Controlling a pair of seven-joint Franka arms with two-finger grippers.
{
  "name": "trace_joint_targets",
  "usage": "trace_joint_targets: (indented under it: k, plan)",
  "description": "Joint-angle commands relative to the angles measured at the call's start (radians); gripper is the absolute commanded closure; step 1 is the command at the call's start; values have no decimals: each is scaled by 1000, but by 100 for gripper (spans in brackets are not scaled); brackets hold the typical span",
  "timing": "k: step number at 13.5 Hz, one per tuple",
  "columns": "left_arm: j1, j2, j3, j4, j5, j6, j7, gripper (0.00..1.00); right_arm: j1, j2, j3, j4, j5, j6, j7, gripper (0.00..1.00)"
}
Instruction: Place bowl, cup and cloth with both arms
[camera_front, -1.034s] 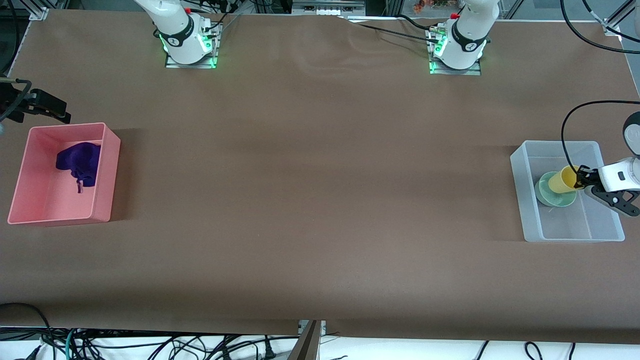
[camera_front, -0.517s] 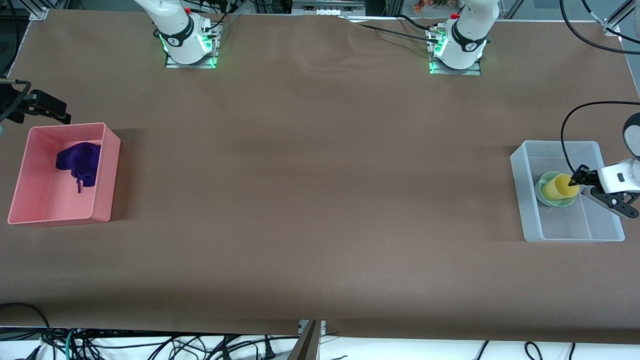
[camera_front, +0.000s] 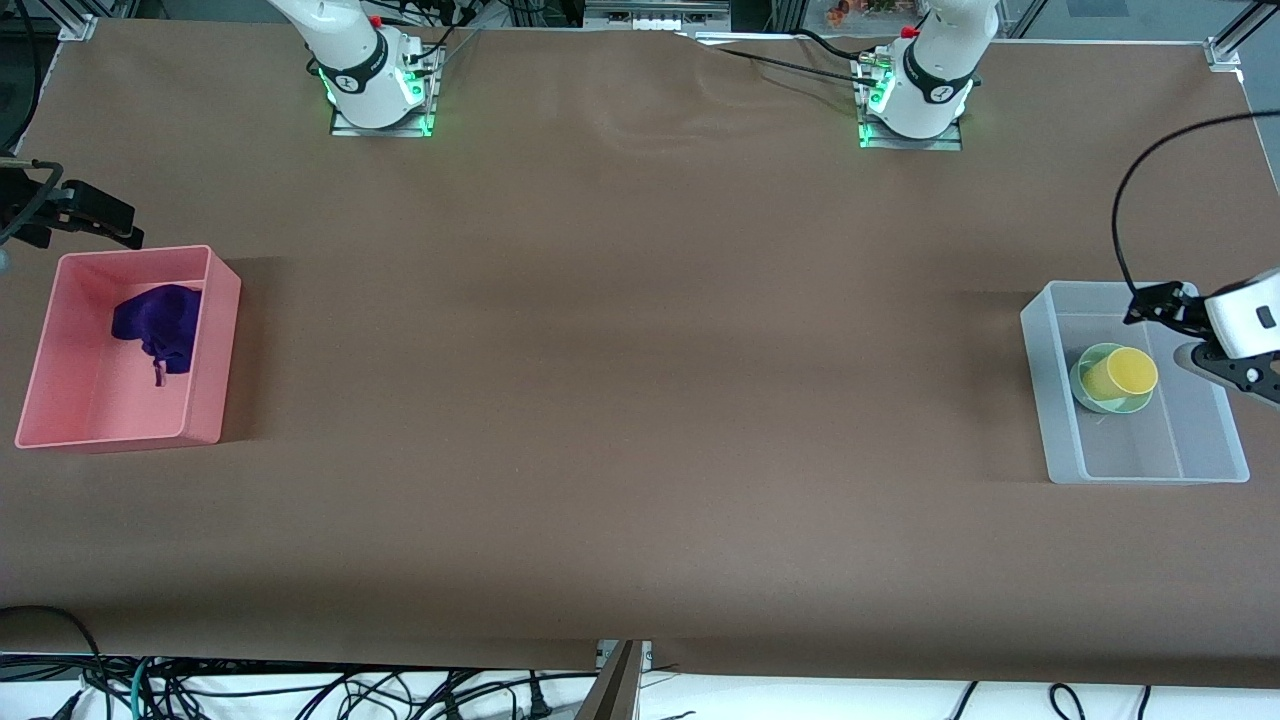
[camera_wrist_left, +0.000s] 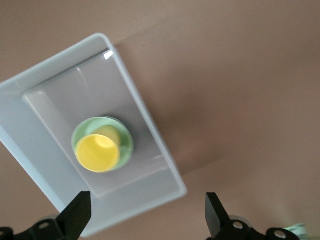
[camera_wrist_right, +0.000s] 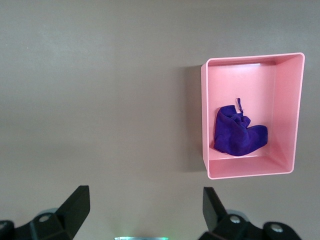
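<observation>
The yellow cup (camera_front: 1122, 372) rests tilted inside the mint-green bowl (camera_front: 1098, 398), which stands in a clear plastic bin (camera_front: 1048, 400) at the left arm's end of the table. My left gripper (camera_front: 1152, 303) is open and empty, up in the air over the bin's edge. The left wrist view shows the cup (camera_wrist_left: 97, 152) in the bowl (camera_wrist_left: 126, 138) off to the left. The purple-blue cloth (camera_front: 160, 325) lies in a pink bin (camera_front: 215, 350) at the right arm's end. My right gripper (camera_front: 100, 213) is open and empty, waiting beside that bin. The right wrist view shows the cloth (camera_wrist_right: 239, 136).
The clear bin (camera_wrist_left: 150, 125) and the pink bin (camera_wrist_right: 205, 120) are the only containers on the brown table (camera_front: 640, 380). The arm bases (camera_front: 375, 90) stand along the table edge farthest from the front camera. Cables hang at the edge nearest it.
My left gripper let go of the yellow cup, which dropped into the bowl, and then rose and drew back from it. The right arm has not moved.
</observation>
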Motion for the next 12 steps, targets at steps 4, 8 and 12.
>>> trace_joint_targets:
  k: [4,8,12]
  plan:
    - [-81,-114,-18,88,-146,-193,-232,0,-6,3,6,13,13,-1,3,0]
    - [-388,-314,300,-143,-252,-48,-264,0,-12,5,3,13,16,-1,5,0]
    - [-497,-415,339,-266,-174,29,-367,0,-12,5,3,13,16,-1,5,0]
